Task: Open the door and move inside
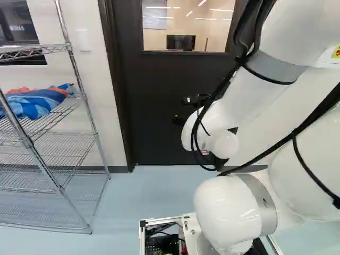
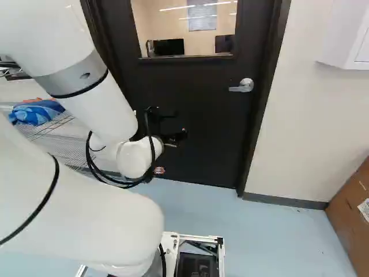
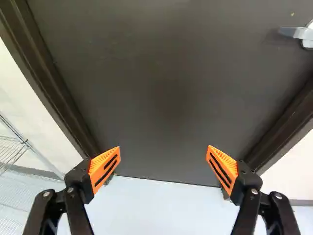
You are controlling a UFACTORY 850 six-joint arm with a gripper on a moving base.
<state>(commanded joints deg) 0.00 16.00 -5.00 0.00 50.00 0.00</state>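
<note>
- Door (image 2: 210, 133): dark, flat panel; upright, closed within its dark frame; lower edge near the pale blue floor.
- Window (image 2: 179, 29): rectangular glazed pane in the door's upper section; room visible through it.
- Handle (image 2: 245, 85): silver lever on round base; approximately horizontal, beside the door's right edge in the right base view.

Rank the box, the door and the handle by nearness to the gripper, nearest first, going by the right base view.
1. Door: straight ahead of the gripper.
2. Handle: on the door's right side.
3. Box: past the door frame, at the view's right edge.
</note>
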